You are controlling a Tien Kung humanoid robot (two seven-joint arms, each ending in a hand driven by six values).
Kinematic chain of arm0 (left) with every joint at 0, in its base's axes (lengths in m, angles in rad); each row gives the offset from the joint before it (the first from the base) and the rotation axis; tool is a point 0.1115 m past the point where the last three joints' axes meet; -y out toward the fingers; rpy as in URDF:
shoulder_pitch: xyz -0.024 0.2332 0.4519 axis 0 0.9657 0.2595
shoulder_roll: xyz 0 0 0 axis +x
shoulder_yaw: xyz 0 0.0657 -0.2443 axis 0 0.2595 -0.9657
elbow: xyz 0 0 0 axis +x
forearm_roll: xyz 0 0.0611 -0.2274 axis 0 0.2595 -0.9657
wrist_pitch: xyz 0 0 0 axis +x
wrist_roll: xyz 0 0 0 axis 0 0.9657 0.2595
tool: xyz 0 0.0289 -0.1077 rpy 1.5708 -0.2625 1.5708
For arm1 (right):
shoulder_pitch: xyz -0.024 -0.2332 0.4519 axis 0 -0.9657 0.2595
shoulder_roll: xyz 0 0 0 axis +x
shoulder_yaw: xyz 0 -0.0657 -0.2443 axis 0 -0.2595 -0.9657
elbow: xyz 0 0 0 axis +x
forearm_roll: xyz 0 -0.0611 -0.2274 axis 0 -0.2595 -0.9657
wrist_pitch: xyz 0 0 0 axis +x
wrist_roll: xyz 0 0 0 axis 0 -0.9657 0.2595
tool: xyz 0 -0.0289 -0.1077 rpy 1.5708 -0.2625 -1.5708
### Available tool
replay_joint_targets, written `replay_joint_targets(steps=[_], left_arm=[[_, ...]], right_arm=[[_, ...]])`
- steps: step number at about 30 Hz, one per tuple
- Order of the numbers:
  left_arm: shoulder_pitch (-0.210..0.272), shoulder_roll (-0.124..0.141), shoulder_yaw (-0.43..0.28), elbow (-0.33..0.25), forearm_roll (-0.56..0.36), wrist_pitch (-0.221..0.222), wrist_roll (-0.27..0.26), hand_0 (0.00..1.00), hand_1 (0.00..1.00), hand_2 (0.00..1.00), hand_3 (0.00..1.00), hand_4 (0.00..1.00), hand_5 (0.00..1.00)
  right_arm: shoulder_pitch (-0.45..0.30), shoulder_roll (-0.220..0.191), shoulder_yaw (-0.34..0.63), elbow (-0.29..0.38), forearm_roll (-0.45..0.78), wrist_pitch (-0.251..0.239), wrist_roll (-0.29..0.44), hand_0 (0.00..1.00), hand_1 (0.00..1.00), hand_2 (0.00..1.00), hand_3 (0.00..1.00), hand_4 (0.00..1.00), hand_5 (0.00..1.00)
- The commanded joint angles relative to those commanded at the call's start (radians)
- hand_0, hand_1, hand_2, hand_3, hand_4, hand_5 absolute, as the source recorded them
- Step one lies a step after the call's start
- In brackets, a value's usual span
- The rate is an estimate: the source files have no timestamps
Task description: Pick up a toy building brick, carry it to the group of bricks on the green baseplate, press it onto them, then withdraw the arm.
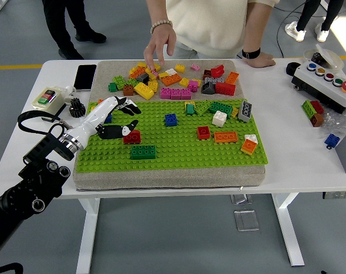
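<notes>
my left hand hovers over the green baseplate, thumb touching the red brick, other fingers spread. it looks light, hard and slick, so i'd pinch its flat sides.

— Left arm, finish?
— Black, built of blocky segments with round joint housings; small circular fasteners show on the covers. A black cable loops out above the forearm.
— The wrist?
— A silver metal ring between the black forearm and the hand.
— Left hand?
— White shell over the back and palm, five slim fingers with black sections and tips.
— The person at the far side?
— Cream top, beaded bracelet on one wrist, black watch band on the other.
</notes>
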Motion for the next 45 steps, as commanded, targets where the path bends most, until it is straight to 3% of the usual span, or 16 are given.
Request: replay_joint_targets(steps=[1, 6, 7, 12, 13, 24, 25, 33, 45], left_arm=[[0.003, 0.0, -0.012, -0.013, 0.001, -0.006, 0.005, 0.749, 0.729, 0.646, 0.624, 0.777, 0.01], [0.013, 0.0, -0.048, -0.053, -0.001, -0.018, 0.018, 0.749, 0.729, 0.646, 0.624, 0.777, 0.01], [0.013, 0.0, -0.049, -0.055, -0.001, -0.018, 0.018, 0.791, 0.759, 0.711, 0.694, 0.864, 0.072], [0.029, 0.002, -0.093, -0.091, -0.009, -0.037, 0.035, 0.791, 0.759, 0.711, 0.694, 0.864, 0.072], [0.031, 0.002, -0.1, -0.097, -0.01, -0.041, 0.038, 0.822, 0.784, 0.769, 0.785, 0.943, 0.112], [0.041, 0.003, -0.142, -0.134, -0.017, -0.097, 0.055, 0.867, 0.809, 0.791, 0.82, 0.956, 0.121], [0.041, 0.004, -0.145, -0.138, -0.016, -0.102, 0.056, 0.909, 0.846, 0.852, 0.88, 0.99, 0.15], [0.039, 0.006, -0.161, -0.171, -0.02, -0.134, 0.064, 0.922, 0.866, 0.879, 0.906, 0.998, 0.169], [0.045, 0.011, -0.182, -0.185, -0.028, -0.149, 0.069, 0.931, 0.898, 0.92, 0.931, 0.998, 0.2]], right_arm=[[-0.001, -0.001, 0.001, 0.0, 0.0, 0.001, 0.0, 0.753, 0.674, 0.724, 0.649, 0.925, 0.507], [-0.002, -0.002, 0.006, 0.0, -0.001, 0.004, -0.002, 0.753, 0.674, 0.724, 0.649, 0.925, 0.507], [-0.002, -0.002, 0.006, 0.0, -0.001, 0.004, -0.002, 0.754, 0.674, 0.724, 0.649, 0.924, 0.506], [0.004, -0.001, 0.007, 0.0, 0.0, 0.0, 0.0, 0.754, 0.674, 0.724, 0.649, 0.924, 0.506], [0.005, -0.001, 0.008, 0.0, -0.001, 0.0, -0.001, 0.754, 0.674, 0.724, 0.649, 0.924, 0.506], [0.013, -0.004, 0.012, 0.0, -0.001, 0.004, -0.005, 0.754, 0.674, 0.724, 0.649, 0.924, 0.507], [0.013, -0.003, 0.012, 0.0, -0.001, 0.004, -0.006, 0.754, 0.674, 0.724, 0.649, 0.923, 0.505], [0.014, -0.002, 0.01, 0.0, -0.001, 0.004, -0.006, 0.754, 0.674, 0.724, 0.649, 0.924, 0.504], [0.016, 0.002, 0.0, 0.0, -0.007, 0.0, -0.009, 0.754, 0.674, 0.724, 0.649, 0.923, 0.503]])
